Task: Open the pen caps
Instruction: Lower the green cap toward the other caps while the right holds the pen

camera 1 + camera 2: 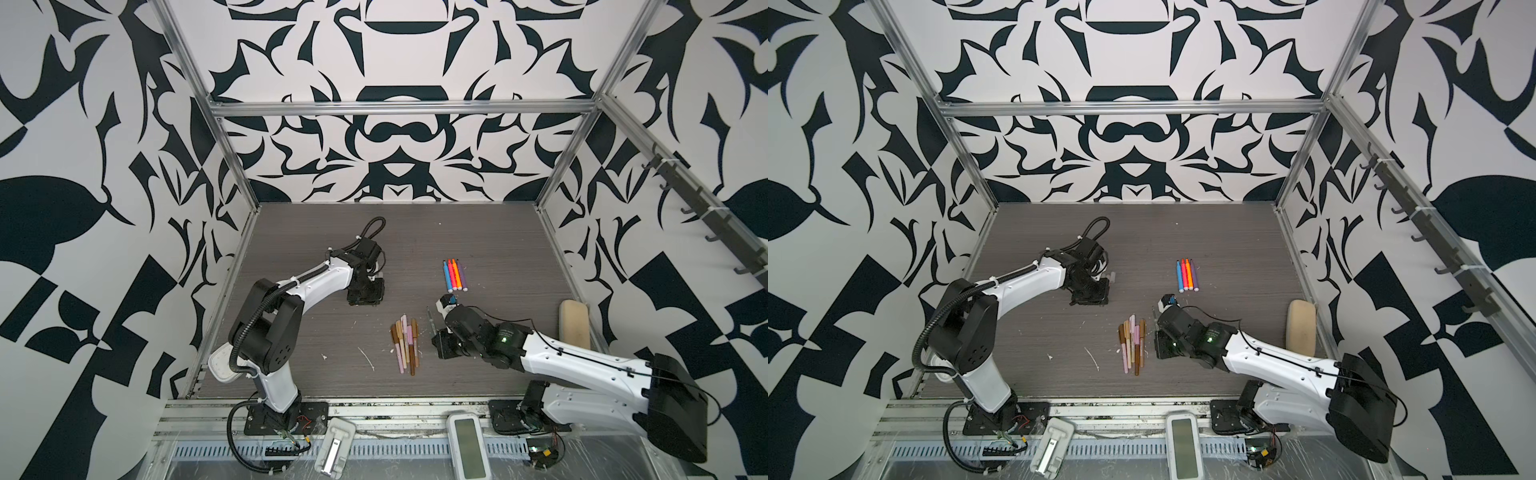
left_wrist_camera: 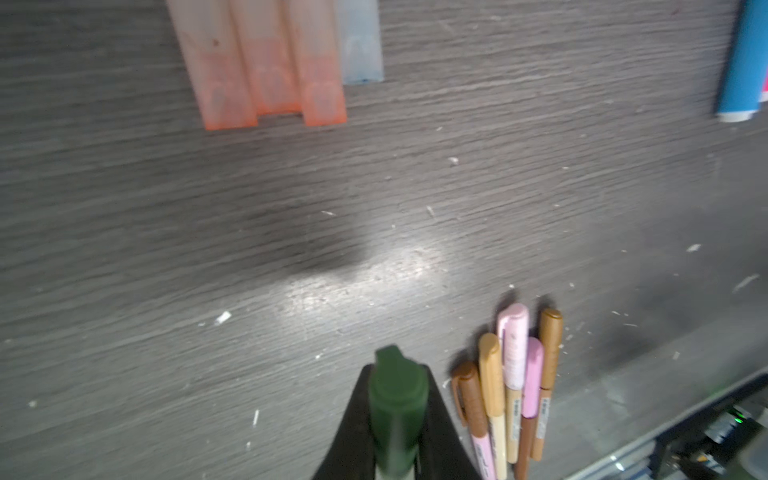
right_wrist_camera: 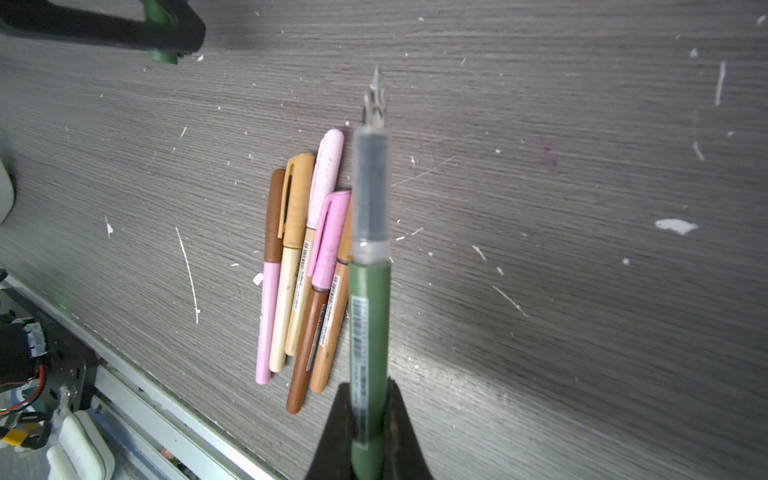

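left gripper point(image 2: 397, 374) clamps the green cap point(image 2: 395, 407); right gripper point(image 3: 369, 386) clamps the bare-nibbed green pen point(image 3: 369, 316), well apart. loose cap row point(image 2: 266, 62) lies dead ahead of the left gripper, axes roughly parallel to its cap. left arm is nearer.

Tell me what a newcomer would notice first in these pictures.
The uncapped green pen stands out, clamped in the right gripper with its tip bare, while the left gripper grips a green cap. Four bright pens lie mid-table, beyond a bundle of capped brown and pink pens.
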`<state>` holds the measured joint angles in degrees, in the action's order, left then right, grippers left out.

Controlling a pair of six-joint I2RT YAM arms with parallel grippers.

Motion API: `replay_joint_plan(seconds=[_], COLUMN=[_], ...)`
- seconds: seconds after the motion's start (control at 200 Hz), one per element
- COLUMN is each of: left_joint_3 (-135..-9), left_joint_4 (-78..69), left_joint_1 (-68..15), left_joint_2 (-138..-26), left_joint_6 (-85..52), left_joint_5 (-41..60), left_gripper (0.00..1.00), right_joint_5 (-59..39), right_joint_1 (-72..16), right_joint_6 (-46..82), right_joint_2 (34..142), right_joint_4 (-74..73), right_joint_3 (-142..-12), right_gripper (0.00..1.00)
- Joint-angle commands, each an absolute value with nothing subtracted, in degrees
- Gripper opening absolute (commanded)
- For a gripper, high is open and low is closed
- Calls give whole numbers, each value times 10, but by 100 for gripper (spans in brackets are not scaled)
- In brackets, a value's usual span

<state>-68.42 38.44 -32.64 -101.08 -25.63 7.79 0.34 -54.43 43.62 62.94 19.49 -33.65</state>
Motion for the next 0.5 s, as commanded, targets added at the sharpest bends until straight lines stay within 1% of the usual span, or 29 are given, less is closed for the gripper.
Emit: replay_joint_plan(seconds=[0.0, 0.2, 0.495], left_joint_3=[-677, -680, -680], left_joint_4=[409, 405, 406], left_joint_1=[-324, -324, -324], left_joint_2=[-1031, -1054, -1068], left_joint_6=[-251, -254, -255], left_joint_5=[57, 50, 44], left_gripper=[10, 13, 19], right_joint_5=[18, 18, 17], right_joint_1=[-546, -546, -546], right_joint_6=[444, 444, 445], right_joint_2=[615, 609, 608], right_joint_4=[198, 203, 202], right_joint_3=[-336, -335, -331], right_gripper=[0, 0, 0])
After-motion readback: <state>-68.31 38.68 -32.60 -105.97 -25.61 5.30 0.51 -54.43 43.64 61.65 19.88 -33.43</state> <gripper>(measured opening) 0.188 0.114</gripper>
